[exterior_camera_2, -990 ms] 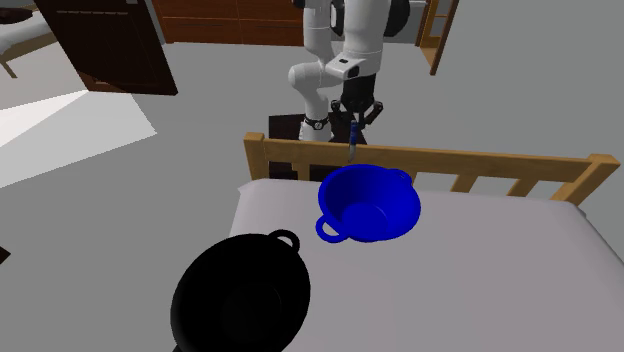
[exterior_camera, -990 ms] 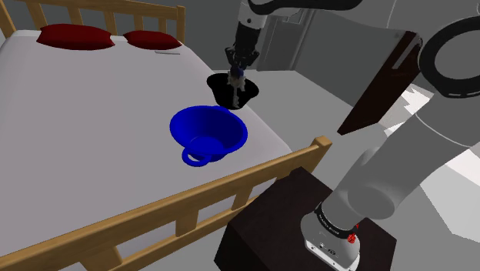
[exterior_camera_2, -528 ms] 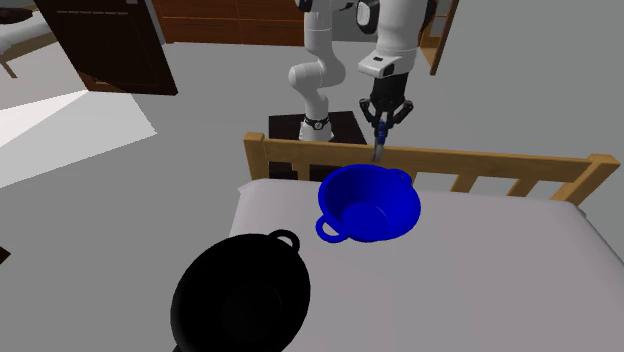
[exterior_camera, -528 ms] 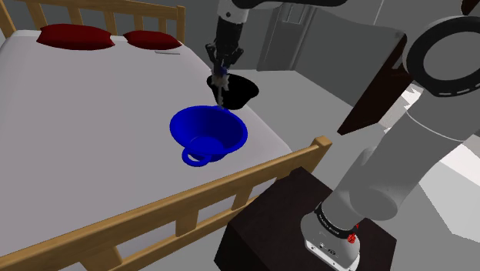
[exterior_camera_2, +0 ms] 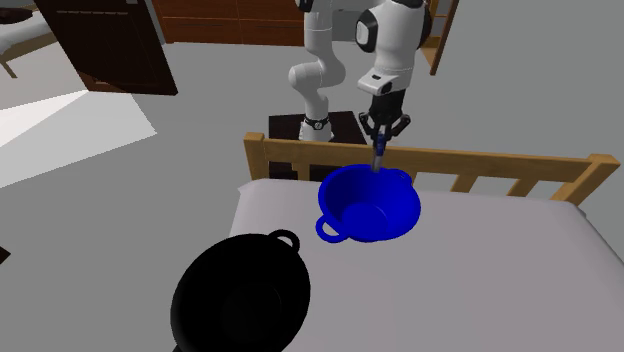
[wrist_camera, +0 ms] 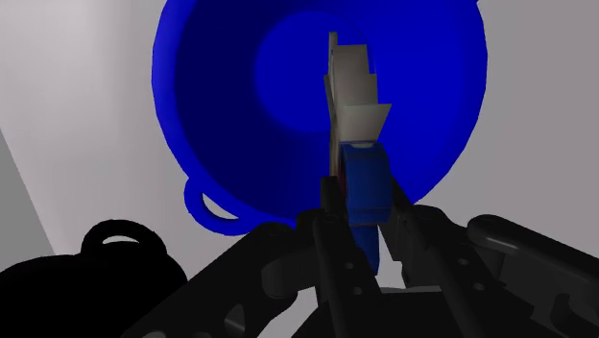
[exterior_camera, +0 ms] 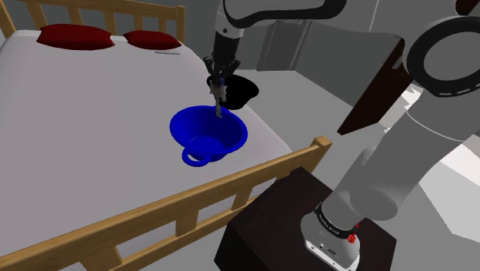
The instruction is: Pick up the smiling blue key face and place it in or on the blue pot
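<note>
One claw point(wrist_camera: 362, 219) clasps the blue key point(wrist_camera: 365, 178) above the blue pot point(wrist_camera: 226, 96).

Count of items, by kind, across the three views.
Pots: two, namely one blue pot point(exterior_camera: 231, 139) at the centre of the shoulder view and one black pot point(exterior_camera_2: 240, 295) at the lower left of the second exterior view. Loop handles point(exterior_camera_2: 328, 229) on the blue pot: two. Keys: one key point(wrist_camera: 361, 178), with a blue head and a pale grey blade, at the middle of the wrist view. Pillows point(exterior_camera: 75, 35): two, both dark red, side by side at the upper left of the shoulder view. Beds: one bed point(exterior_camera: 92, 115) with a wooden frame. Robot arms: one arm point(exterior_camera: 400, 177), white, bearing one gripper point(exterior_camera: 218, 85) with two black fingers point(wrist_camera: 408, 235). Stands: one dark stand point(exterior_camera: 269, 223), lower right of the shoulder view.
</note>
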{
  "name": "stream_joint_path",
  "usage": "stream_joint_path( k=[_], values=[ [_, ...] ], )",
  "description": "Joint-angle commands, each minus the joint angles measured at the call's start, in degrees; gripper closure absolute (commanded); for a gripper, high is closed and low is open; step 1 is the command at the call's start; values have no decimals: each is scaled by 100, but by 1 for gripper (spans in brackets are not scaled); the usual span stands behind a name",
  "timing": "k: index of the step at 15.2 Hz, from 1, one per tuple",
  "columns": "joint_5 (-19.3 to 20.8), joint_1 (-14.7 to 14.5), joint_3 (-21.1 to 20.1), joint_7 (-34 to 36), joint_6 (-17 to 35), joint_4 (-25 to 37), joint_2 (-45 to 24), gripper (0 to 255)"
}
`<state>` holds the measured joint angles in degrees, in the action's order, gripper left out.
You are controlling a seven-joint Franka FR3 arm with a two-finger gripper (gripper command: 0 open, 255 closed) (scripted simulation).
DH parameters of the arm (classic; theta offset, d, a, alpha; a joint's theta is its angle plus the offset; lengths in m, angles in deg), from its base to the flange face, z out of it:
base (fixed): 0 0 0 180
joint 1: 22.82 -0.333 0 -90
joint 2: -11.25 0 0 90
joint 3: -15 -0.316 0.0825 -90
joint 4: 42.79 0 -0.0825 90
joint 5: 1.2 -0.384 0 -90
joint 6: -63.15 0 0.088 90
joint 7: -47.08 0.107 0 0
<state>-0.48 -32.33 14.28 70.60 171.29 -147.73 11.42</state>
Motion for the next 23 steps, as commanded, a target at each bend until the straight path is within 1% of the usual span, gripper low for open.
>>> stream_joint_path(
  k=[1,13,14,22,23],
  values=[
    [1,-3,-3,9,160,-151,-6,255],
    [9,-2,-2,22,1058,-882,-173,255],
    [11,-2,-2,24,1192,-973,-215,255],
    [11,-2,-2,24,1192,-973,-215,255],
    [11,-2,-2,24,1192,-973,-215,0]
  ],
)
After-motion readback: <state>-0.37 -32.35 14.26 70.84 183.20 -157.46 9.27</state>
